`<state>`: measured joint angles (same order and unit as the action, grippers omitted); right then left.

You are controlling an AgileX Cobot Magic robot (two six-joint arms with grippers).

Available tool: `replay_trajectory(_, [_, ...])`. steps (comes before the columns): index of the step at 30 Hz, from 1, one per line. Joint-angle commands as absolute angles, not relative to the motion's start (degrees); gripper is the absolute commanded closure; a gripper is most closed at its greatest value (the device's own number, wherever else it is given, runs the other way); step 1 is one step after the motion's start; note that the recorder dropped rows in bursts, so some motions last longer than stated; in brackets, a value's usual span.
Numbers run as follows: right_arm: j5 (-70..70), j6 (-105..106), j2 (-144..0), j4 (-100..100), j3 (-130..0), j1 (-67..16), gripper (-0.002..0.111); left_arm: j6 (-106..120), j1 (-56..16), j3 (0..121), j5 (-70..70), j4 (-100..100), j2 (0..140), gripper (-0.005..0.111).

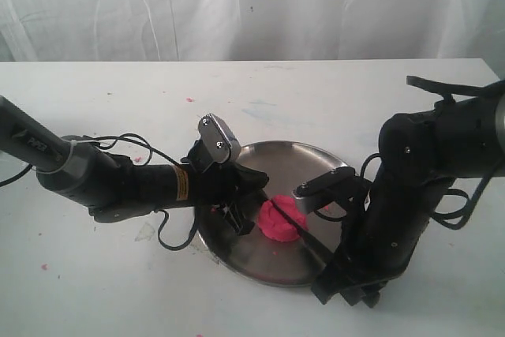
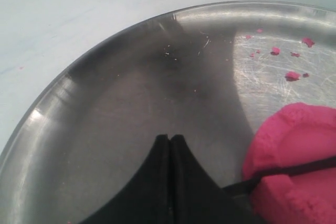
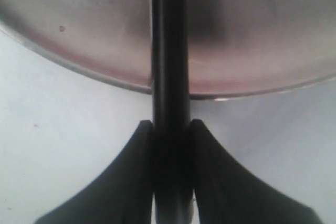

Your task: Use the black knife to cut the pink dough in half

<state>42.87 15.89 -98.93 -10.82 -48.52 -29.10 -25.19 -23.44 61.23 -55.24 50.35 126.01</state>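
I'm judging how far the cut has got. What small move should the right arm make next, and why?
Probably press the black knife a little further down. The right gripper clamps its handle, and the blade sits in a groove across the pink dough, which does not look cut through yet. The left gripper, shut, is over the steel plate.
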Motion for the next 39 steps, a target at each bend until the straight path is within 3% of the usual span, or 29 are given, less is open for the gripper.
replay_trajectory(1, [45.1,16.0,-101.5,-12.2,-49.1,-29.1,0.108,-25.8,-24.1,60.1,-48.0,56.7,127.5,0.107])
replay_trajectory(39, [45.1,16.7,-101.5,-13.2,-49.6,-29.1,0.108,-19.9,-24.0,60.1,-49.1,51.3,123.8,0.107])
